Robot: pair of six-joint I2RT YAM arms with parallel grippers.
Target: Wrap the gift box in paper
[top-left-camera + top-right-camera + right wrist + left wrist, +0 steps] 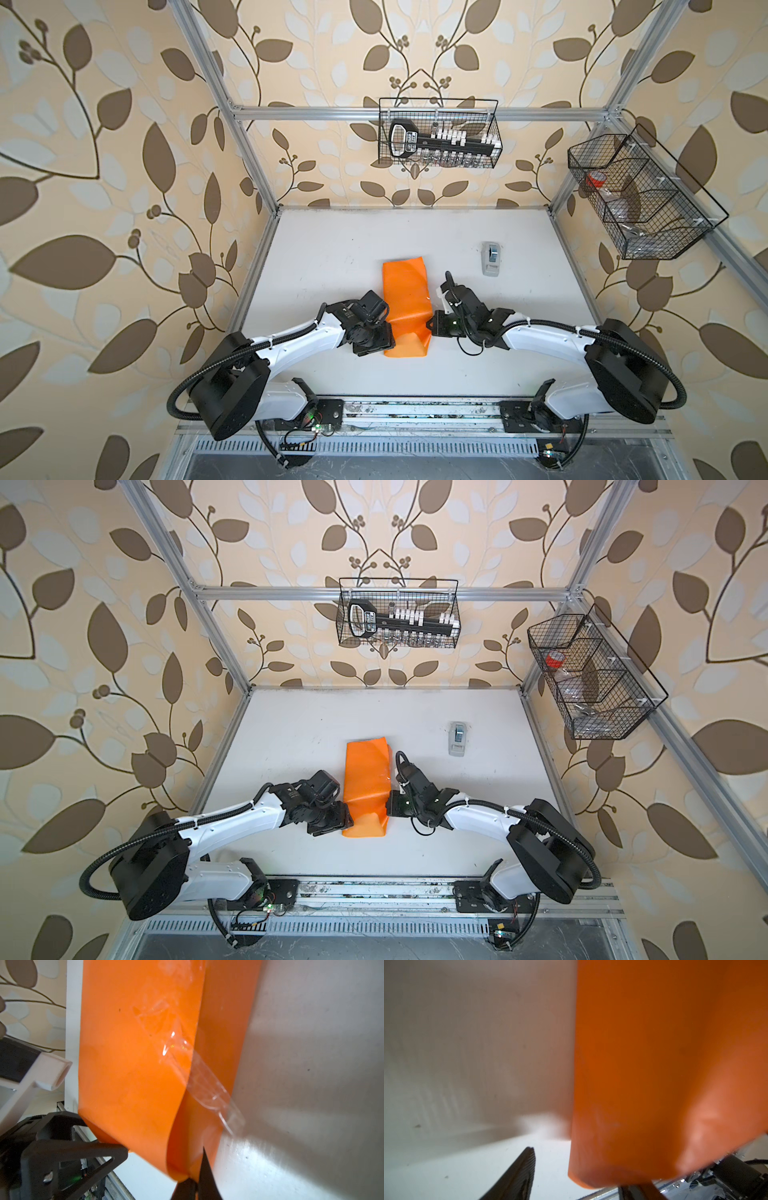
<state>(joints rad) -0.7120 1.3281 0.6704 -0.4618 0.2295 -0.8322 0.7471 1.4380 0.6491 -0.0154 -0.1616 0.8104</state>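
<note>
Lying lengthwise on the white table, the paper is folded over into a long orange sleeve; the gift box cannot be seen. The right gripper meets the paper's right edge, jaws closed tight, pinching the overlapped layers. The left gripper sits at the paper's left edge, its fingers spread partway with a paper corner loose between them. A grey tape dispenser stands well right of the paper. A clear tape strip crosses the paper's seam.
</note>
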